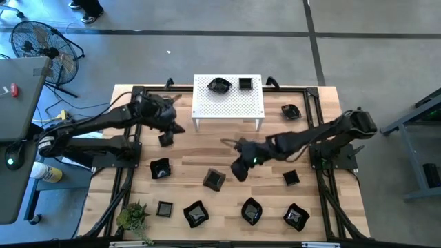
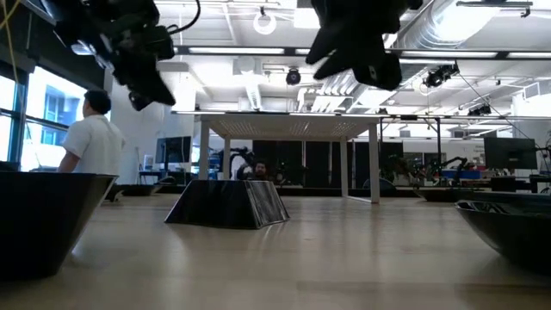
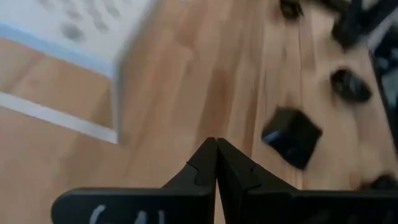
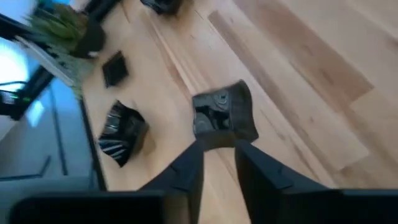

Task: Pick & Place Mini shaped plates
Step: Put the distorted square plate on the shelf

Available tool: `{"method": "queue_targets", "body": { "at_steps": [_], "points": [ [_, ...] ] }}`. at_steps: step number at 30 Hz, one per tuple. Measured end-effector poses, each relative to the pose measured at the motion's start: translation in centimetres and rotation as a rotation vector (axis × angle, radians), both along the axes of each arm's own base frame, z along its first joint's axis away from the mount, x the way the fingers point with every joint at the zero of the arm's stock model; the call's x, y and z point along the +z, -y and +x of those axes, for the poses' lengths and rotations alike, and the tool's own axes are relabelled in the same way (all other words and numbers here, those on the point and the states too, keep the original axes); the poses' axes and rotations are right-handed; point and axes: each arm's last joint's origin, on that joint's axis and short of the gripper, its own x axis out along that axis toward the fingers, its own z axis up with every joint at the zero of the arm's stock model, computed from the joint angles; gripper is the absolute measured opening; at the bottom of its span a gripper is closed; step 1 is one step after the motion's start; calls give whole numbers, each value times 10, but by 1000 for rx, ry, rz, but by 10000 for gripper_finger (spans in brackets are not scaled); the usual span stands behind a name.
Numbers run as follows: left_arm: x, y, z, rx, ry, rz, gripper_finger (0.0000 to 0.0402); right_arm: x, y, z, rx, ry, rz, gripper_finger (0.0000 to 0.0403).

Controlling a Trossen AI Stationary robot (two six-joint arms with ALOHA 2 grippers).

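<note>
Several small glossy black mini plates lie flat on the wooden table, among them a square one near the middle and one at the left. Two more sit on top of the white perforated rack. My right gripper hangs open in the air just right of the middle plate, slanting down toward it, with nothing between its fingers. My left gripper is shut and empty, raised near the rack's left front leg, above the left plate.
A small green plant stands at the near left corner. A row of plates lines the near edge, and others lie at the right. Black frame rails border the table.
</note>
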Motion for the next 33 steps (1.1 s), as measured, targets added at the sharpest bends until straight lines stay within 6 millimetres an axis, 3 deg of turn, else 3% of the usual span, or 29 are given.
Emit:
{"method": "queue_targets", "body": {
  "at_steps": [4, 7, 14, 17, 23, 33],
  "points": [
    [-19, 15, 8, -100, 0, -5, 1, -11, -25, 10, 30, 1, -62, 127],
    [-34, 28, 11, -159, 28, -29, 0, -24, -38, 20, 38, -31, -91, 124],
    [-70, 50, 13, -173, 84, -19, 0, -60, -52, 51, 133, -110, -126, 29],
    [-74, 56, 17, -197, 103, -3, 0, -75, -56, 61, 171, -144, -143, 5],
    [-87, 66, 31, -244, 82, -8, 0, -95, -58, 66, 177, -206, -156, 16],
    [-113, 89, 56, -293, 35, -59, 0, -110, -51, 73, 206, -214, -118, 11]
  ]
}}
